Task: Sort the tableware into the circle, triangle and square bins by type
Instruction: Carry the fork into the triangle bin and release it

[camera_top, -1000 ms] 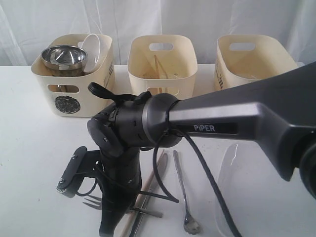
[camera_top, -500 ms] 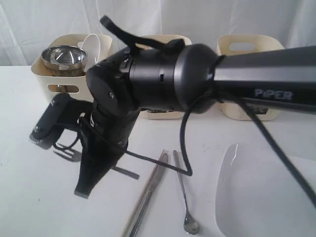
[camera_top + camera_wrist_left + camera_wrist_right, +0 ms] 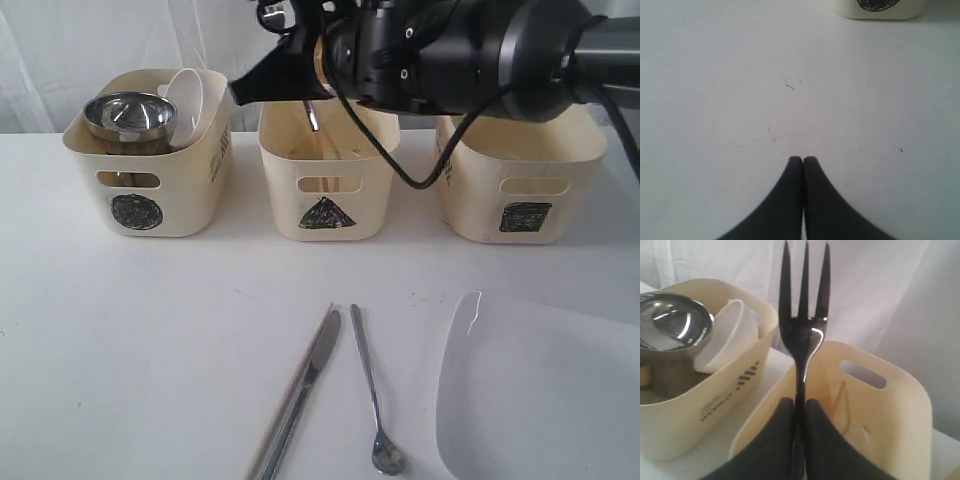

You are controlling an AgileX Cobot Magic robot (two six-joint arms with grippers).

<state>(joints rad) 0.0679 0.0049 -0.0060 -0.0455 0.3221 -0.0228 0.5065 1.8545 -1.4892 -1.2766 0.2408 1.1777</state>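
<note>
steel fork (image 3: pixel 804 330) was gripped by its handle in the right jaws, long axis in line with them, tines outward, over the triangle bin (image 3: pixel 327 215). left jaws were clenched empty above the bench (image 3: pixel 715 75), farther off.

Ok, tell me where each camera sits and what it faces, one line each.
Exterior: off the arms, facing the fronts of circle bin, triangle bin, square bin; right arm crosses above.
Left wrist: looks down at the tabletop; shut left hand shows.
Right wrist: looks past right hand gripping fork, over triangle bin.
Shared: exterior and right wrist both show circle bin.
</note>
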